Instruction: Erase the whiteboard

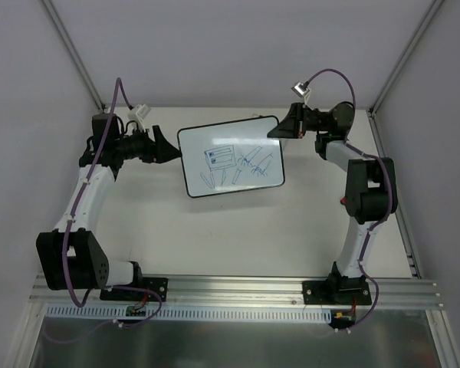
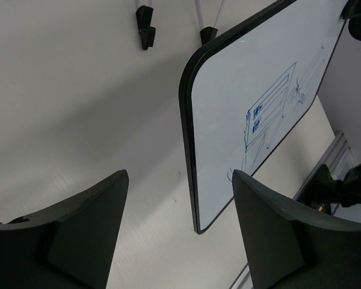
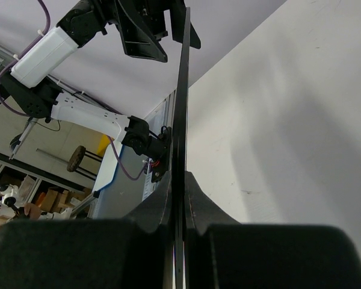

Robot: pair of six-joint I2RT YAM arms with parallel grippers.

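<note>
The whiteboard (image 1: 230, 161), white with a thin black frame and blue marker scribbles, hangs tilted above the table. My right gripper (image 1: 280, 126) is shut on its upper right corner. In the right wrist view the board's thin edge (image 3: 182, 90) runs straight up from between the closed fingers of my right gripper (image 3: 179, 177). My left gripper (image 1: 169, 148) stands open at the board's left edge. In the left wrist view the lower corner of the board (image 2: 259, 102) lies in the gap of my left gripper (image 2: 180, 176), apart from both fingers (image 2: 90, 223).
Grey walls close in the white table (image 1: 238, 230) at the back and both sides. An aluminium rail (image 1: 238, 287) with both arm bases runs along the near edge. Two small black pieces (image 2: 145, 24) stand on the table beyond the board.
</note>
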